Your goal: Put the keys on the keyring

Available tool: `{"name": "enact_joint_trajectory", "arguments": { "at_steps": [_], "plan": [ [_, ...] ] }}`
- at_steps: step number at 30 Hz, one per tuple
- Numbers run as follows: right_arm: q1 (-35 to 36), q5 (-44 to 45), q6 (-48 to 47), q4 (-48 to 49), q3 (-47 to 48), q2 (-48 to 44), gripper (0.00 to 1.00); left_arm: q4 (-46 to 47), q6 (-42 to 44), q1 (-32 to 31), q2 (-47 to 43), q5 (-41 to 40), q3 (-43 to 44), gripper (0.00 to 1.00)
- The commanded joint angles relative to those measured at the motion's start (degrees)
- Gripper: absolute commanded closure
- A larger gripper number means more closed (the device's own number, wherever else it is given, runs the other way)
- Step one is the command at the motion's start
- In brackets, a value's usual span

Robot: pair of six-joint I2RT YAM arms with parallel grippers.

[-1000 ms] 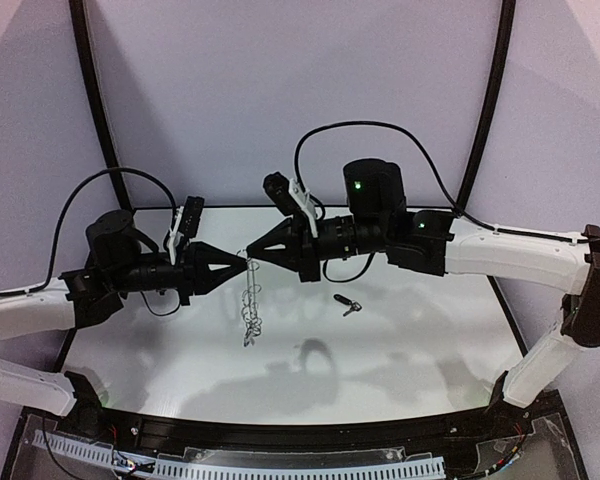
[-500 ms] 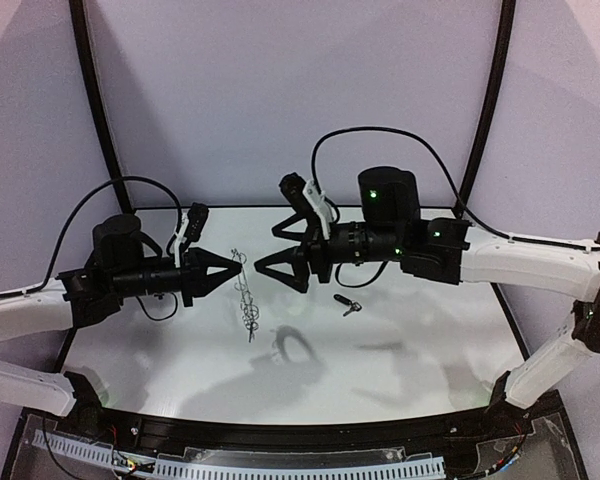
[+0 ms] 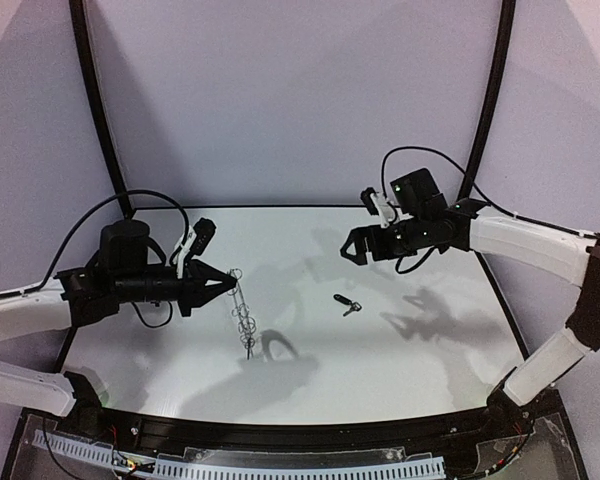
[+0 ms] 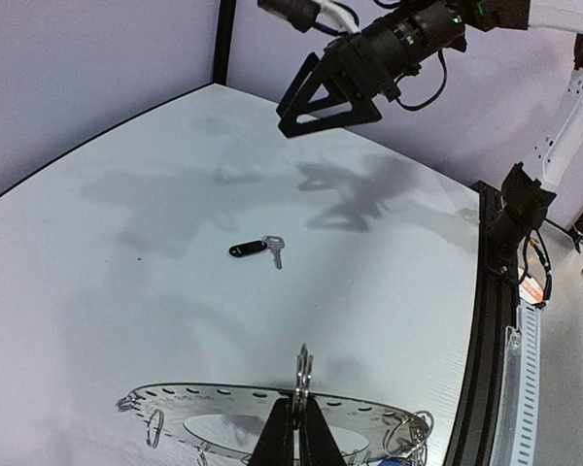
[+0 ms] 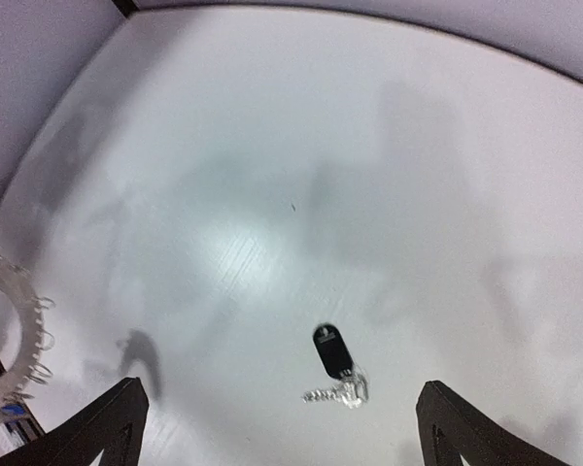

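The left gripper [image 3: 230, 281] is shut tight on the rim of the keyring [image 3: 244, 312]. Its two fingers [image 4: 277, 442] are pressed together with the thin grey edge between them. From above, the keyring shows edge-on and hangs down from the fingertips toward the white table [image 3: 430, 360]. I cannot tell if its low end touches the table. From the left wrist camera, the keyring is a flat grey ring with a big hole in the middle. It has a row of little holes along its rim and small wire loops [image 4: 155, 424] hanging off it.

The key with the black head [image 3: 347, 304] lies flat on the table, to the right of the keyring and well apart from it. Nothing is touching it. Its silver part sits bent to one side of the black head.

The right gripper [image 3: 354, 246] is up in the air, farther right of the keyring than the key is, and farther back. Its fingers [image 5: 117, 432] are wide apart and hold nothing. In the right wrist camera the key lies on the table between the two fingers, and the keyring peeks in at the left edge.
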Motion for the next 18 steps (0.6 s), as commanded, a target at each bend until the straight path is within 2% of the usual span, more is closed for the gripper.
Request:
{"name": "enact_joint_trajectory", "arguments": {
  "at_steps": [1, 3, 7, 10, 12, 16, 18],
  "plan": [
    [-4.33, -4.18, -1.89, -9.43, 1.06, 5.43, 0.03, -2.06, 1.16, 0.17, -0.83, -1.68, 1.47, 0.99],
    [-6.68, -7.41, -4.43, -12.16, 4.29, 10.91, 0.1, -1.76, 1.4, 0.16, -0.56, -0.79, 1.48, 0.99],
    [-6.96, -14.13, -11.03, -15.38, 8.92, 19.95, 0.21, -1.73, 1.4, 0.16, 0.02, -0.36, 1.46, 0.99],
    [-7.55, -14.79, -14.37, -17.91, 12.52, 24.6, 0.24, -1.76, 1.38, 0.16, 0.54, -0.12, 1.6, 0.99],
    [-9.44, -17.6, -16.24, -19.63, 15.83, 28.66, 0.3, -1.79, 1.6, 0.16, 1.02, 0.47, 1.89, 0.99],
    [-11.02, -21.21, -19.4, -22.77, 19.47, 32.53, 0.34, -2.0, 1.75, 0.16, 1.29, 0.79, 2.03, 0.99],
    [-11.16, -23.24, -21.66, -24.09, 21.48, 34.55, 0.39, -1.78, 1.76, 0.16, 1.21, 1.0, 1.9, 0.99]
  ]
}}
